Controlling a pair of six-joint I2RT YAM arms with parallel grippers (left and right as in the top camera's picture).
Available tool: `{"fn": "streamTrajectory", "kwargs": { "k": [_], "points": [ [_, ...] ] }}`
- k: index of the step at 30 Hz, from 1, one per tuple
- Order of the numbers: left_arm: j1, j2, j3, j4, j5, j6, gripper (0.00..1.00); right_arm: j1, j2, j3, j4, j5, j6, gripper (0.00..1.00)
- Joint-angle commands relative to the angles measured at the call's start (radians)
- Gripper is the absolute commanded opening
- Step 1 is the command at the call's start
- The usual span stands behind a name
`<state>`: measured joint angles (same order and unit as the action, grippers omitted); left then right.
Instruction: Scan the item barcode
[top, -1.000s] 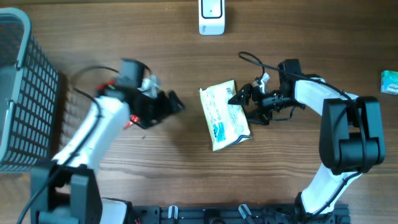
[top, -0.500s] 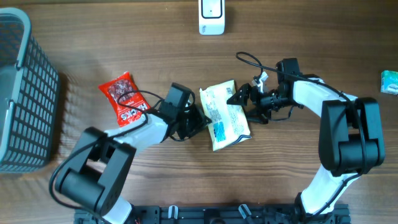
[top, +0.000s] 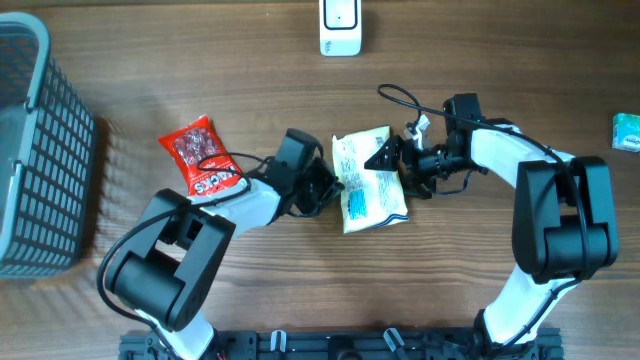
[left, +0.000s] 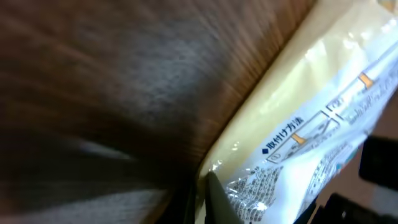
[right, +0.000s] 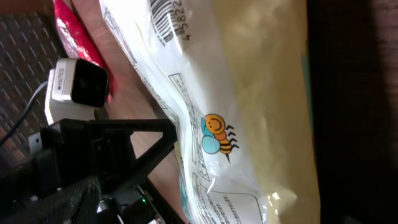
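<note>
My left fingers (top: 325, 190) are pinching closed on the packet's (top: 372, 190) left edge to lift its barcode (right: 166, 18) clear; my right fingers (top: 381, 157) are hanging wide open alongside.

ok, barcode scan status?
Left pincer shut at left edge of white-and-cream plastic packet. Right pincer open at its right edge. Red snack bag apart, not blocking.

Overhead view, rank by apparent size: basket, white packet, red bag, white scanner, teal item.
1. basket, even though the frame crops it
2. white packet
3. red bag
4. white scanner, top edge cropped
5. teal item, cropped at the right edge, so true size unsure
</note>
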<state>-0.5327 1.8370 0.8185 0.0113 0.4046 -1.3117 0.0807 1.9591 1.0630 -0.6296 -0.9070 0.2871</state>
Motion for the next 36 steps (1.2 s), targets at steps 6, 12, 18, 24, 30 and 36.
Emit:
{"fn": "streamTrajectory", "kwargs": {
  "k": [6,12,18,24,30,36],
  "points": [
    [-0.025,0.06,-0.052,-0.072,-0.155,-0.139,0.04,0.012,0.061,-0.11,0.053,0.154,-0.021,1.0],
    [-0.088,0.06,-0.052,-0.071,-0.214,-0.2,0.04,0.042,0.063,-0.134,0.076,0.067,0.031,1.0],
    [-0.1,0.06,-0.052,-0.073,-0.217,-0.218,0.04,0.121,0.063,-0.142,0.158,0.069,0.163,0.83],
    [-0.099,0.06,-0.052,-0.087,-0.217,-0.214,0.04,0.121,0.062,-0.142,0.149,0.114,0.187,0.57],
    [-0.091,0.06,-0.052,-0.087,-0.216,-0.214,0.22,0.118,0.062,-0.136,0.126,0.114,0.175,0.57],
    [-0.059,0.06,-0.051,-0.068,-0.177,-0.154,0.31,0.075,0.05,-0.02,-0.106,0.216,0.032,0.58]
  ]
}}
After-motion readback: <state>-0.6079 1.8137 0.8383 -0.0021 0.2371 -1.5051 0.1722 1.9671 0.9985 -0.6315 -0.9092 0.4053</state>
